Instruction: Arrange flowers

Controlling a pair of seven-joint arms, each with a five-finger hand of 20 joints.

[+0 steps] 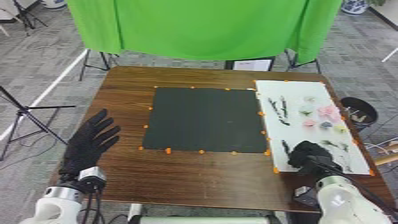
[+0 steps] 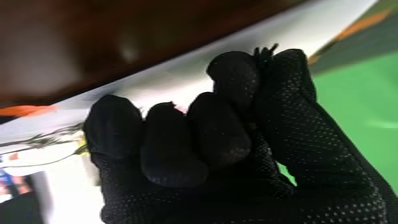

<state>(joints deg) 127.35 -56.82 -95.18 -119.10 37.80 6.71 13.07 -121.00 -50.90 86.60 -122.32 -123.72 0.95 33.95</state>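
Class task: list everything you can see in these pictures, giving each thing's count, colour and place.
Table: one, brown, centre
Mat: one, black, mid-table
Sheet: one, white, table's right side
Flower heads: several, pink, pale and yellow, on the sheet
Sprigs: several, dark, on the sheet
Tape pieces: many, orange, around mat and sheet
Wrist camera: one, black, on the right arm
Bin: one, black, right of table
Cloth: one, green, beyond table
Stands: several, black, left and behind
Carpet: grey, underneath
Arms: two, white, bottom edge
Left hand: one, black, table's left
Right hand: one, black, sheet's near end, pinching a dark tip
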